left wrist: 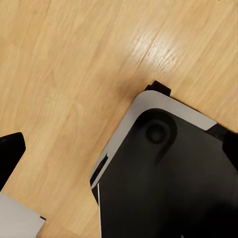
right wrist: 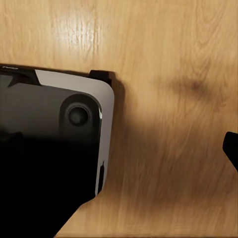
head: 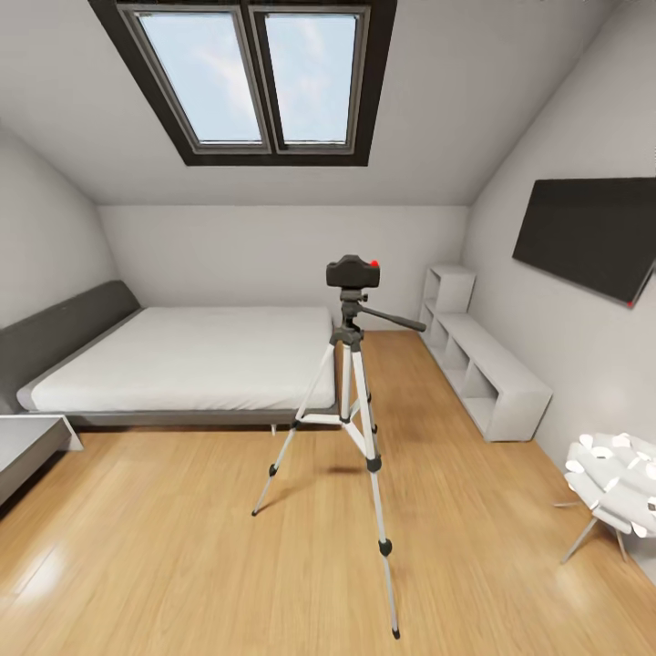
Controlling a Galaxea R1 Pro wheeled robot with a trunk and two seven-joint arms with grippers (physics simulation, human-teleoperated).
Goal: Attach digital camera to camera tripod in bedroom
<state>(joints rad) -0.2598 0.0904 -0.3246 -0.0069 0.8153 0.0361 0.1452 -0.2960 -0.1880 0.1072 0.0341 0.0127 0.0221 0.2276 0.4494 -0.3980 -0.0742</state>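
The camera tripod (head: 353, 392) stands upright on the light wood floor in the middle of the bedroom, its three silver legs spread and its pan handle pointing right. The black digital camera (head: 353, 271), with its red button on top, sits on the tripod's head. In the left wrist view one dark fingertip (left wrist: 11, 151) shows at the picture's edge above the floor, holding nothing. In the right wrist view one dark fingertip (right wrist: 232, 148) also shows at the edge over bare floor, holding nothing.
A grey bed (head: 182, 364) with a white mattress lies behind the tripod on the left. A low white shelf unit (head: 483, 374) runs along the right wall under a dark screen (head: 588, 235). A white chair (head: 615, 478) stands at the right. Both wrist views show my black base (left wrist: 168, 173).
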